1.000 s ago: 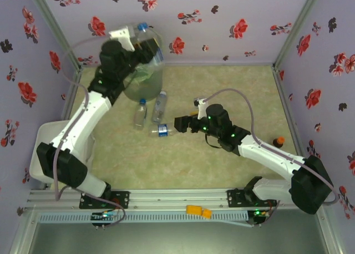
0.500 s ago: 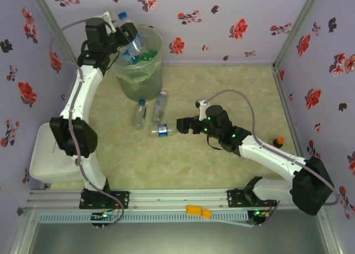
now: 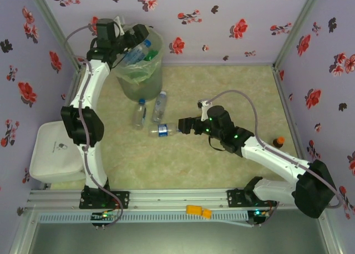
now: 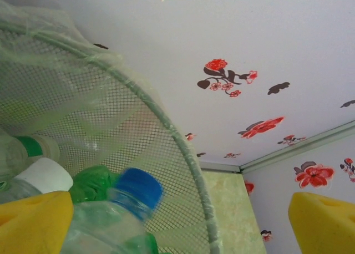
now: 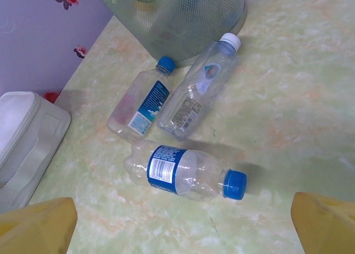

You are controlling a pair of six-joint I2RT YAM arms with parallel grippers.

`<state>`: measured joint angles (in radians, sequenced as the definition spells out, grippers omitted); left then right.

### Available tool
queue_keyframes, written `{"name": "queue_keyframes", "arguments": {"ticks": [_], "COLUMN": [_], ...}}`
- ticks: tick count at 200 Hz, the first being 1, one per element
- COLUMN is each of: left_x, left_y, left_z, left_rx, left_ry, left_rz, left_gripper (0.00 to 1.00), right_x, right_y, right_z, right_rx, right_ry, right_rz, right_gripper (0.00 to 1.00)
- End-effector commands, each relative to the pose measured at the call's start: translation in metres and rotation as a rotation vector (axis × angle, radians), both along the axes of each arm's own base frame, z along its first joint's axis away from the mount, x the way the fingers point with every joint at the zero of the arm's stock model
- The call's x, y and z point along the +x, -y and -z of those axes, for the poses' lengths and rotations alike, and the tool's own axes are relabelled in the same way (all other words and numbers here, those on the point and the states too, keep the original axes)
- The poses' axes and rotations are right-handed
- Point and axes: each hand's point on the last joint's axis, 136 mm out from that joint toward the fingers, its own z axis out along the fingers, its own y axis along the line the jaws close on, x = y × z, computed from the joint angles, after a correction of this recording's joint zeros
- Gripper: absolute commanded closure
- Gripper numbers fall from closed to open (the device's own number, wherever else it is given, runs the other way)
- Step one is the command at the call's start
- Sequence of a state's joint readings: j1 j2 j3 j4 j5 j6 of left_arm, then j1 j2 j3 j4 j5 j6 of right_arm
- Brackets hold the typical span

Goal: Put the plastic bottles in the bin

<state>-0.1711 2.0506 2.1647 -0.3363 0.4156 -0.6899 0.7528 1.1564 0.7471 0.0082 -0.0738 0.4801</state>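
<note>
We are watching the left gripper [image 4: 178, 221] hanging over the bin [image 3: 141, 85], its yellow fingers [image 4: 33, 223] standing wide apart. A blue-capped bottle [image 4: 113, 221] is sitting just beside the left finger, above other bottles [image 4: 44, 176] inside the mesh; whether it is touching that finger, we cannot tell. Down over the table [image 5: 288, 98], the right gripper [image 5: 182, 219] is hovering with its jaws wide apart too, gripping nothing, and facing a blue-labelled bottle [image 5: 183, 173] lying on its side. Two more bottles [image 5: 202, 90] are lying just beyond it, near the bin's foot.
</note>
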Motion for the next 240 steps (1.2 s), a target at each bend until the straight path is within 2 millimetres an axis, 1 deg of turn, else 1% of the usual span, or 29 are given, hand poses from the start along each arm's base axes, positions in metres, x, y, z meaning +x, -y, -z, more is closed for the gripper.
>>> {"name": "queue_keyframes", "arguments": {"ticks": [1, 7, 16, 17, 19, 20, 26, 39, 42, 44, 50, 53, 59, 62, 65, 67, 73, 82, 84, 87, 88, 93, 123, 154, 171, 189, 202, 220, 240], "left_x": [-0.038, -0.047, -0.058, -0.06, -0.063, -0.065, -0.075, -0.096, -0.102, -0.105, -0.115, -0.118, -0.13, -0.134, -0.141, -0.142, -0.152, -0.167, -0.17, -0.174, -0.176, -0.181, -0.218, -0.244, -0.253, -0.258, -0.258, -0.253, -0.245], "left_y": [-0.004, -0.008, -0.011, -0.012, -0.013, -0.014, -0.017, -0.023, -0.025, -0.026, -0.029, -0.03, -0.033, -0.035, -0.036, -0.037, -0.041, -0.045, -0.046, -0.048, -0.048, -0.05, -0.052, -0.053, -0.053, -0.05, -0.046, -0.045, -0.045], "left_z": [-0.057, -0.064, -0.067, -0.073, -0.07, -0.075, -0.082, -0.084, -0.087, -0.084, -0.084, -0.078, -0.079, -0.073, -0.075, -0.069, -0.064, -0.05, -0.05, -0.042, -0.043, -0.029, 0.029, 0.104, 0.141, 0.172, 0.188, 0.21, 0.228], "left_rx": [0.055, 0.068, 0.084, 0.084, 0.089, 0.089, 0.095, 0.107, 0.107, 0.11, 0.111, 0.113, 0.113, 0.115, 0.113, 0.114, 0.111, 0.108, 0.103, 0.104, 0.101, 0.102, 0.106, 0.155, 0.201, 0.259, 0.321, 0.422, 0.489], "left_ry": [0.124, 0.141, 0.156, 0.171, 0.166, 0.181, 0.203, 0.231, 0.244, 0.238, 0.253, 0.249, 0.266, 0.261, 0.272, 0.264, 0.269, 0.262, 0.266, 0.255, 0.258, 0.239, 0.155, 0.033, -0.05, -0.132, -0.175, -0.238, -0.281], "left_rz": [0.022, 0.013, 0.005, 0.004, 0.003, 0.0, -0.007, -0.023, -0.029, -0.031, -0.039, -0.041, -0.047, -0.051, -0.056, -0.06, -0.074, -0.088, -0.092, -0.099, -0.101, -0.109, -0.12, -0.139, -0.146, -0.13, -0.1, -0.081, -0.072], "left_gripper": [0.0, 0.0, 0.0, 0.0, 0.0, 0.0, 0.0, 0.0, 0.0, 0.0, 0.0, 0.0, 0.0, 0.0, 0.0, 0.0, 0.0, 0.0, 0.0, 0.0, 0.0, 0.0, 0.0, 0.0, 0.0, 0.04, 0.07, 0.08, 0.08], "right_x": [0.002, 0.003, 0.004, 0.004, 0.004, 0.005, 0.005, 0.008, 0.008, 0.008, 0.01, 0.011, 0.012, 0.013, 0.014, 0.014, 0.016, 0.018, 0.019, 0.02, 0.02, 0.021, 0.029, 0.034, 0.037, 0.037, 0.038, 0.036, 0.034], "right_y": [-0.001, -0.003, -0.004, -0.005, -0.005, -0.005, -0.006, -0.008, -0.008, -0.008, -0.009, -0.009, -0.009, -0.009, -0.009, -0.009, -0.009, -0.008, -0.008, -0.008, -0.008, -0.008, -0.009, -0.014, -0.015, -0.014, -0.011, -0.007, -0.002], "right_z": [-0.004, -0.002, 0.0, 0.0, 0.0, 0.001, 0.003, 0.007, 0.008, 0.009, 0.01, 0.012, 0.014, 0.015, 0.017, 0.017, 0.019, 0.023, 0.024, 0.026, 0.026, 0.028, 0.04, 0.055, 0.064, 0.07, 0.075, 0.078, 0.079], "right_rx": [0.0, -0.002, -0.007, -0.008, -0.009, -0.009, -0.014, -0.017, -0.018, -0.019, -0.02, -0.023, -0.025, -0.027, -0.03, -0.031, -0.035, -0.047, -0.05, -0.053, -0.054, -0.059, -0.076, -0.074, -0.08, -0.092, -0.104, -0.108, -0.12], "right_ry": [0.007, 0.003, -0.004, -0.005, -0.006, -0.008, -0.013, -0.025, -0.028, -0.03, -0.034, -0.038, -0.045, -0.047, -0.051, -0.051, -0.057, -0.064, -0.065, -0.068, -0.069, -0.073, -0.104, -0.158, -0.184, -0.21, -0.222, -0.233, -0.24], "right_rz": [0.01, 0.009, 0.005, 0.006, 0.004, 0.005, 0.005, 0.009, 0.011, 0.012, 0.019, 0.023, 0.03, 0.034, 0.038, 0.041, 0.049, 0.06, 0.062, 0.066, 0.069, 0.076, 0.115, 0.137, 0.155, 0.168, 0.185, 0.206, 0.222], "right_gripper": [0.0, 0.0, 0.0, 0.0, 0.0, 0.0, 0.0, 0.0, 0.0, 0.0, 0.0, 0.0, 0.0, 0.0, 0.0, 0.0, 0.01, 0.0, 0.0, 0.0, 0.0, 0.0, 0.0, 0.0, 0.0, 0.0, 0.0, 0.0, 0.0]}}
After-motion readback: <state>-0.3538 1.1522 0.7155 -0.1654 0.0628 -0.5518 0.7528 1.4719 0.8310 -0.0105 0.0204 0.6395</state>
